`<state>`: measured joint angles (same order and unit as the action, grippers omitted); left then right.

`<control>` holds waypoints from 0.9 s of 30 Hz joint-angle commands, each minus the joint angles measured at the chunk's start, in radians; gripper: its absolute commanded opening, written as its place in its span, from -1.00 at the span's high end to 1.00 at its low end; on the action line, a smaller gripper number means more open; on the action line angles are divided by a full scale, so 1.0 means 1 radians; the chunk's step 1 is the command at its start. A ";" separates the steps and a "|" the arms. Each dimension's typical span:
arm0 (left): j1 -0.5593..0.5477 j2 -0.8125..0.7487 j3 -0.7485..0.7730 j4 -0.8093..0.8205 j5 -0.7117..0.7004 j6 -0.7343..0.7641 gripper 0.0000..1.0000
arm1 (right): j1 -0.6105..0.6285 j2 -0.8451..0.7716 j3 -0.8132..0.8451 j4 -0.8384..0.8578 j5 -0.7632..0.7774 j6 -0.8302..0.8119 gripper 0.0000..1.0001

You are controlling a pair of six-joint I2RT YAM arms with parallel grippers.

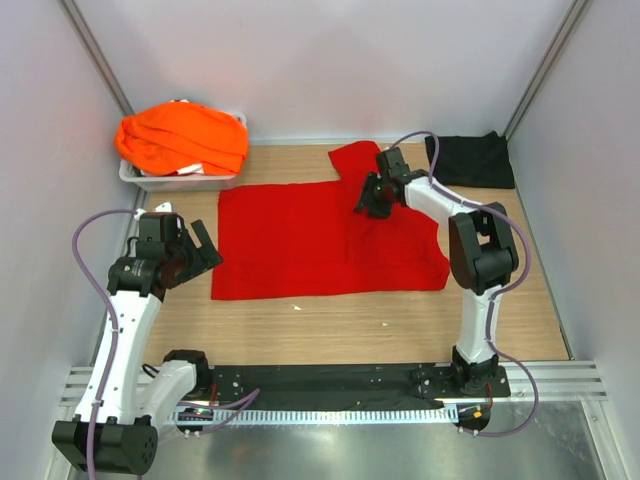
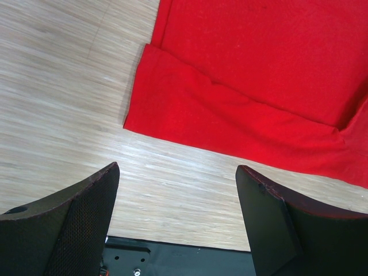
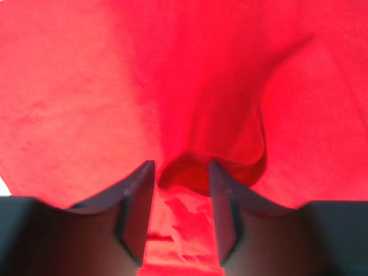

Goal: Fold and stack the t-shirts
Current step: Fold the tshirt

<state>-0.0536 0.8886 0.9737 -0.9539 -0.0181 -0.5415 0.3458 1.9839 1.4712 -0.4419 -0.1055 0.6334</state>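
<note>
Red t-shirt [image 1: 300, 245] on wooden table [image 1: 350, 325], pucker between fingers of right pincer [image 3: 181, 172]

This is a robotics lab test cell: plain white panels [image 1: 330, 60] on metal frame posts [image 1: 95, 50] box in a wood-grain table [image 1: 350, 330], where a cabled left arm [image 1: 125, 320] and right arm [image 1: 480, 310] stand bolted to a black base plate [image 1: 330, 385] beside slotted metal rails [image 1: 560, 380].

Bright red t-shirt [image 1: 290, 245] — black t-shirt [image 1: 472, 160], orange t-shirts [image 1: 185, 138], grey tray [image 1: 180, 183]
</note>
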 commanded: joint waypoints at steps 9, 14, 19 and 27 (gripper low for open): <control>0.003 -0.014 -0.001 0.024 -0.017 0.005 -0.65 | -0.022 0.183 0.426 -0.012 -0.027 -0.147 -0.19; 0.003 -0.013 0.000 0.023 -0.025 0.003 -0.65 | -0.060 0.358 0.640 0.028 0.010 -0.172 -0.21; 0.003 -0.017 -0.001 0.020 -0.037 -0.003 -0.64 | -0.080 0.548 0.880 0.060 0.046 -0.212 -0.26; 0.003 -0.033 -0.003 0.021 -0.055 -0.011 -0.64 | -0.149 0.674 0.994 0.281 0.141 -0.224 -0.66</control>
<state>-0.0536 0.8749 0.9737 -0.9543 -0.0555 -0.5461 0.2226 2.6583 2.3810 -0.3191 -0.0090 0.4202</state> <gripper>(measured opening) 0.820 0.821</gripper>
